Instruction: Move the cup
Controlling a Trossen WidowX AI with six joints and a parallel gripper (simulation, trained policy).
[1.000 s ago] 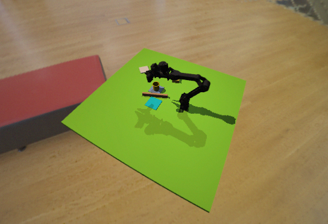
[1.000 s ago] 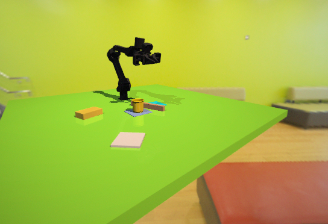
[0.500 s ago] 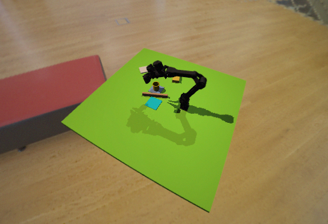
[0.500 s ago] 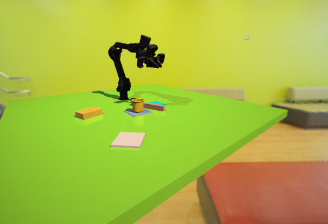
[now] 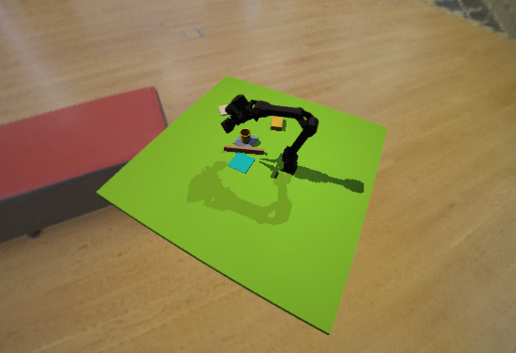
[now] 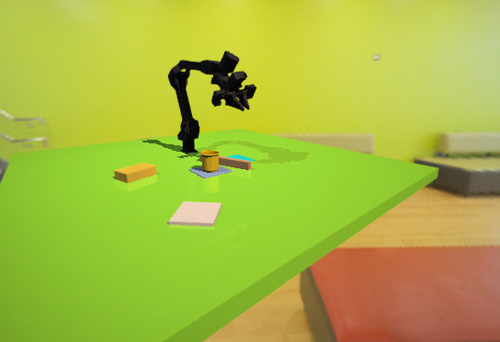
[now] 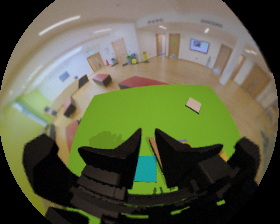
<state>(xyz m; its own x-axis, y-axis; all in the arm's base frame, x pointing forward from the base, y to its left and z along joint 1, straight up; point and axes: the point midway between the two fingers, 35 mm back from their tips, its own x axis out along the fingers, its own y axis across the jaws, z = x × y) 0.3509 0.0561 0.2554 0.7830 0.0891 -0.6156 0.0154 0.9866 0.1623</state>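
The yellow cup (image 5: 245, 136) (image 6: 210, 161) stands upright on the blue-grey pad (image 5: 238, 142) (image 6: 198, 171). In the wrist view the cup is mostly hidden behind the right finger. Marbles cannot be made out inside it. The cyan pad (image 5: 241, 163) (image 6: 241, 157) (image 7: 146, 170) lies bare on the far side of a low bar from the cup. My gripper (image 5: 228, 126) (image 6: 246, 109) (image 7: 148, 130) is partly open and empty, with a narrow gap between the fingertips. It hangs high above the table, well clear of the cup.
The low reddish-brown bar (image 5: 244, 150) (image 6: 235, 163) (image 7: 154, 147) lies between the two pads. An orange block (image 5: 277, 122) (image 6: 135, 172) lies to one side of the cup. A flat pink tile (image 5: 223, 110) (image 6: 196, 213) (image 7: 193, 105) lies farther from the arm's base.
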